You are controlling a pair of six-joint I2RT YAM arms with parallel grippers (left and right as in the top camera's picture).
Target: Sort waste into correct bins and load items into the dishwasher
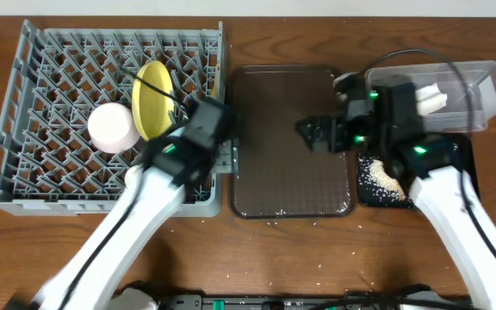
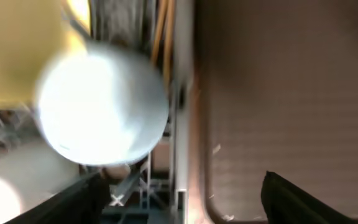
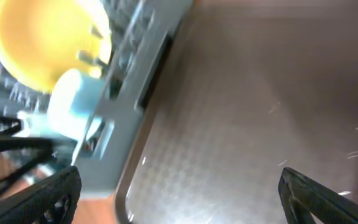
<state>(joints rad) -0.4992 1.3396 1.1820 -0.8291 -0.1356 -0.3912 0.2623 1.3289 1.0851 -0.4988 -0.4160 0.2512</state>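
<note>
The grey dish rack [image 1: 24, 112] holds the upright yellow plate [image 1: 149, 99] and a white bowl [image 1: 113, 127]. My left gripper [image 1: 212, 119] hovers at the rack's right edge, open and empty [image 2: 179, 202]. Its wrist view shows a blurred pale bluish bowl [image 2: 101, 102], the plate [image 2: 17, 50] and thin wooden sticks [image 2: 161, 25] in the rack. My right gripper [image 1: 317, 131] is open and empty [image 3: 179, 196] over the brown serving tray [image 1: 282, 172]. The clear tub [image 1: 480, 82] holds white paper [image 1: 429, 96]. The black tray [image 1: 463, 168] holds rice [image 1: 384, 176].
The right wrist view shows the rack's edge [image 3: 129, 81], the yellow plate [image 3: 42, 43] and a light blue dish [image 3: 73, 106] beside the brown tray [image 3: 247, 124]. A few rice grains lie on the wooden table [image 1: 257, 226] in front of the tray.
</note>
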